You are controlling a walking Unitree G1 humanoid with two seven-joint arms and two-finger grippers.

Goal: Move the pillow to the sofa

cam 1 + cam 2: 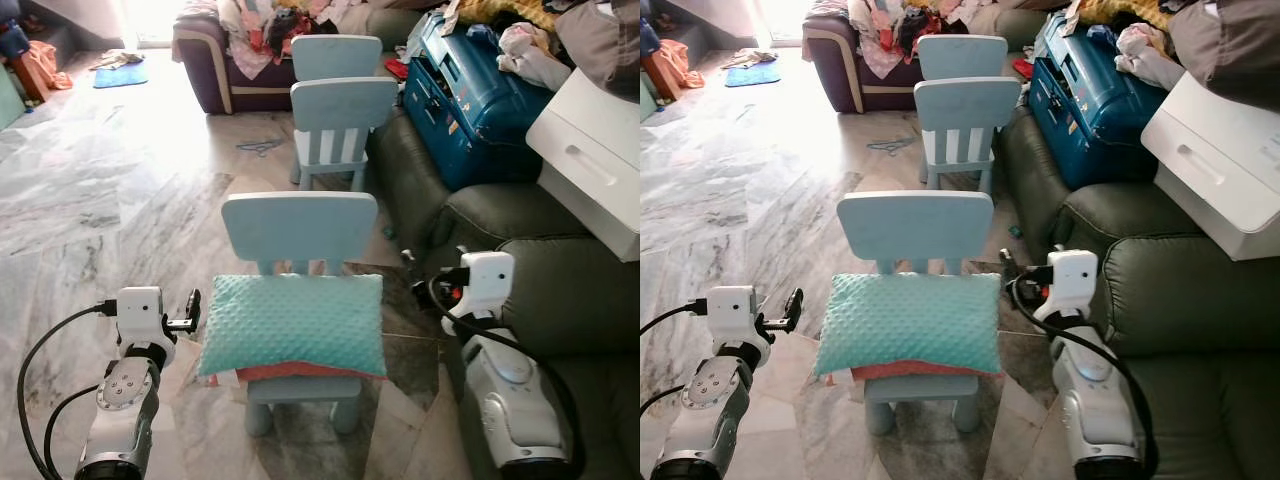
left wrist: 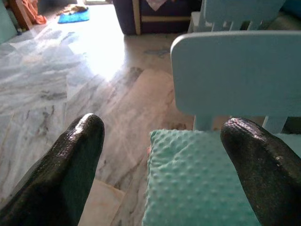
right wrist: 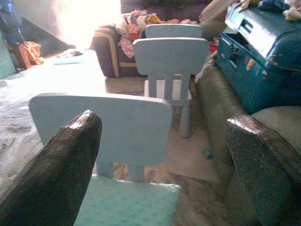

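Left claw (image 1: 190, 310) lower left of frame, fingers (image 2: 75, 160) spread, just beside pillow's left edge, not touching. Right claw (image 1: 1025, 285) lower right, fingers (image 3: 66, 160) spread, near pillow's right side, apart. We note teal pillow (image 1: 292, 322) flat on seat of small blue chair (image 1: 298, 225), frame centre. Grey-green sofa (image 1: 570, 290) at right. Second blue chair (image 1: 340, 110) above centre.

A small light-blue chair (image 1: 300, 240) stands on the marble floor (image 1: 110, 200), just left of the grey-green sofa (image 1: 560, 290). On its seat lies the teal dotted pillow (image 1: 295, 322), resting on a thin red cushion (image 1: 300, 372) whose near edge shows beneath it
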